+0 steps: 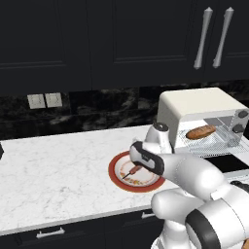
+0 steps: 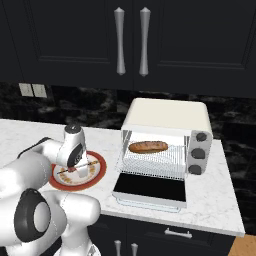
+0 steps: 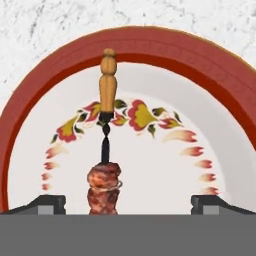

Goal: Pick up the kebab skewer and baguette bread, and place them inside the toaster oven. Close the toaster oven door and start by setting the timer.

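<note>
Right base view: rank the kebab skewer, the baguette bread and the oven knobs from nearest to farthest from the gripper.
1. kebab skewer, on the plate right under the open gripper.
2. baguette bread, to the right on the rack of the toaster oven.
3. knobs, on the oven's far right side.

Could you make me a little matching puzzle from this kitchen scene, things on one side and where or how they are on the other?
Things:
1. kebab skewer
2. baguette bread
3. toaster oven door
4. gripper

Places or states:
A. folded down flat, open
B. lying on the red-rimmed plate
C. on the wire rack inside the toaster oven
D. open, fingers on either side of the meat

Pairs: 1-B, 2-C, 3-A, 4-D
</note>
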{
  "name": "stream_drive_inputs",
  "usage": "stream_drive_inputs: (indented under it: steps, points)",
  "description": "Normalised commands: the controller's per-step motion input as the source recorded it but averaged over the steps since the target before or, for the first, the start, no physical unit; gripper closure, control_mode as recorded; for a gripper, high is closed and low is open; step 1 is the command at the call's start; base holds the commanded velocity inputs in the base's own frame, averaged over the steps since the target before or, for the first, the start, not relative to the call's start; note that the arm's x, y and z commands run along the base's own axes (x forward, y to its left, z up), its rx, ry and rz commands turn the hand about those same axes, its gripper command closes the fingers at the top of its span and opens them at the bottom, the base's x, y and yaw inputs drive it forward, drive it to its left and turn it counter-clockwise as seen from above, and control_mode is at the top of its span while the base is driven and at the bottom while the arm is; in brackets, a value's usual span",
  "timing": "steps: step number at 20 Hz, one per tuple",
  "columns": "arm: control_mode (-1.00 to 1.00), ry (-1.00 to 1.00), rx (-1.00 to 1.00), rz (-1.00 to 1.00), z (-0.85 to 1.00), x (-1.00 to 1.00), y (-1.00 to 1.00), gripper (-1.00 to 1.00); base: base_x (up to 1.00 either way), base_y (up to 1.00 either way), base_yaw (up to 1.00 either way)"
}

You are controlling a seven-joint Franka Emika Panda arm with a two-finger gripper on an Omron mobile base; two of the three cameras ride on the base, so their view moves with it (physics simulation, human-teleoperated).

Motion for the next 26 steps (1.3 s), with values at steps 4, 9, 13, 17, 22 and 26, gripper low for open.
stream_drive_inputs:
  steps: [4, 9, 13, 17, 22, 26]
  points:
    - [-1.0, 0.0, -0.03, 0.0, -0.15, 0.05, 0.19, -1.0, 0.0, 0.0, 0.0]
    - [-1.0, 0.0, 0.0, 0.0, -0.21, 0.0, 0.08, -1.0, 0.0, 0.0, 0.0]
    - [-1.0, 0.0, 0.0, 0.0, -0.2, 0.0, 0.02, -1.0, 0.0, 0.0, 0.0]
    - [-1.0, 0.0, 0.0, 0.0, -0.23, 0.0, 0.02, -1.0, 0.0, 0.0, 0.0]
    - [-1.0, 0.0, 0.0, 0.0, -0.2, 0.0, 0.02, -1.0, 0.0, 0.0, 0.0]
    - [-1.0, 0.0, 0.0, 0.0, -0.23, 0.0, 0.04, -1.0, 0.0, 0.0, 0.0]
